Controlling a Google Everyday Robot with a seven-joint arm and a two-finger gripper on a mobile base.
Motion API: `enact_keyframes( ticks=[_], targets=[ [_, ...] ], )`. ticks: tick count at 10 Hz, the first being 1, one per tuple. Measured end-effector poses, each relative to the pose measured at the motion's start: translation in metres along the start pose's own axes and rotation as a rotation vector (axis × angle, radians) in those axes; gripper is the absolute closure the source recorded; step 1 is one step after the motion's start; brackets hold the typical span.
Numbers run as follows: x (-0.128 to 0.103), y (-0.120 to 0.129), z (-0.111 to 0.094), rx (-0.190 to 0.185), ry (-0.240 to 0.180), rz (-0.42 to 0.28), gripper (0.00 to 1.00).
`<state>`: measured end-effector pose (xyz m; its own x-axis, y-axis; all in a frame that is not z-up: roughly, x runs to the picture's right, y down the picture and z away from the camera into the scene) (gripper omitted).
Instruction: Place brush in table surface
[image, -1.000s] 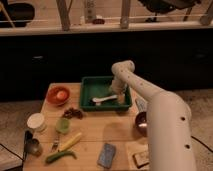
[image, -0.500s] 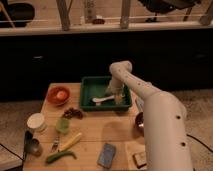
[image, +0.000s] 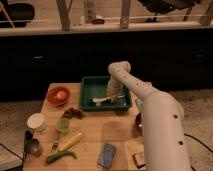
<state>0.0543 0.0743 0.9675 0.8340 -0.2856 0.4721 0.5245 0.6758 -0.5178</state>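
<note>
Gripper (image: 114, 94) hangs low inside the green tray (image: 87, 95), at the tabletop's 12 o'clock; whether it is spread or closed cannot be told. The brush (image: 101, 100) lies on the tray floor at the gripper's 8 o'clock, one end reaching right up to it, not on the table surface (image: 95, 130). An orange bowl (image: 58, 95) sits at the table's 10 o'clock, a white cup (image: 36, 122) at 9 o'clock.

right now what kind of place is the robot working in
Probably an indoor test area staged like a kitchen table: a wooden table surface holds a green tray and an orange bowl, below a dark wall topped by a railing. The gripper is in the tray by the brush.
</note>
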Motion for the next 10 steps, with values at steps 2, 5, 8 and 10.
enact_keyframes(
  ticks=[2, 5, 8, 10],
  targets=[
    [-0.001, 0.002, 0.001, -0.006, -0.001, -0.002, 1.00],
    [-0.005, 0.003, 0.000, -0.008, 0.001, -0.016, 1.00],
    [-0.008, 0.004, -0.007, 0.008, 0.000, -0.022, 1.00],
    [-0.007, 0.004, -0.014, 0.023, -0.003, -0.014, 1.00]
  ],
)
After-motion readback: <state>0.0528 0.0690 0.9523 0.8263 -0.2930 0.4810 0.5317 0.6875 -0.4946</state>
